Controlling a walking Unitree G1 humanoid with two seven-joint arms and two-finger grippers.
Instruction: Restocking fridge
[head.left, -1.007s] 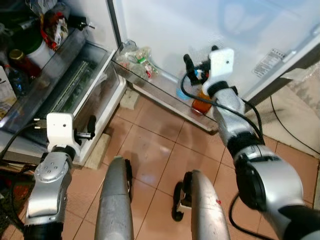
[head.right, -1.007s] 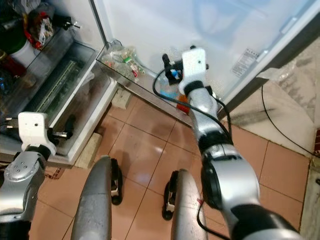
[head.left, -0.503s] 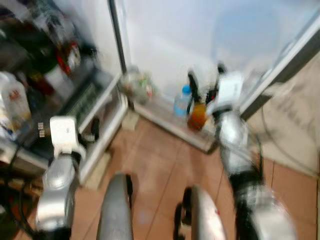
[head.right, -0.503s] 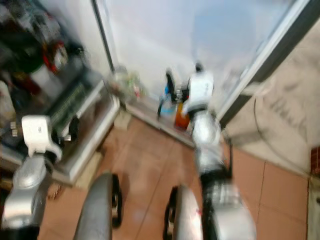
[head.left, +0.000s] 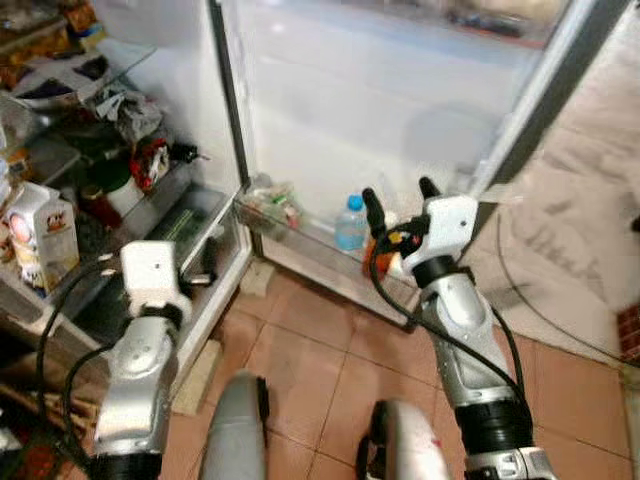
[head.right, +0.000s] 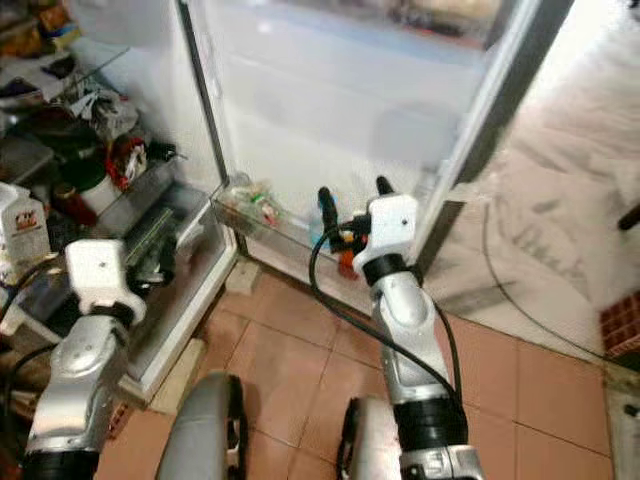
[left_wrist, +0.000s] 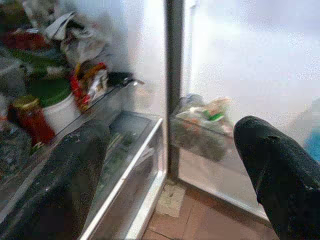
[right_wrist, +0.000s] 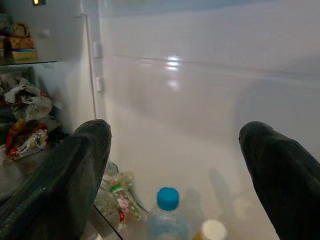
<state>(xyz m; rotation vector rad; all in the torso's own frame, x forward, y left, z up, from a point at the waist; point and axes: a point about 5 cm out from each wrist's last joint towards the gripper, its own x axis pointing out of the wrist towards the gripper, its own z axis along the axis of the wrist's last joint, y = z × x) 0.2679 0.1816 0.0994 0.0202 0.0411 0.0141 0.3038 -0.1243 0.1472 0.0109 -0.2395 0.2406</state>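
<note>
The fridge stands open in front of me. On its lower door shelf (head.left: 320, 250) stand a clear water bottle (head.left: 349, 222) with a blue cap and an orange bottle (right_wrist: 212, 230) with a white cap. My right gripper (head.left: 397, 192) hovers open just above and in front of these bottles, holding nothing. The right wrist view looks level between the fingers (right_wrist: 75, 170) at the door's inner panel, with the blue cap (right_wrist: 167, 198) low in view. My left gripper (left_wrist: 172, 129) is open and empty, held low in front of the crisper drawer (head.left: 190, 235).
A bag of greens (head.left: 272, 205) lies at the hinge end of the door shelf. Inside the fridge are a milk carton (head.left: 40, 235), a green-lidded white tub (left_wrist: 55, 100), a gold-lidded red jar (left_wrist: 31, 117) and crumpled bags (head.left: 125, 105). The floor is tiled, and a cable (head.left: 545, 320) trails on the right.
The whole view has swung upward after a blurred moment, so more of the fridge shelves and door shows. My right gripper now sits higher over the bottles, still open.
</note>
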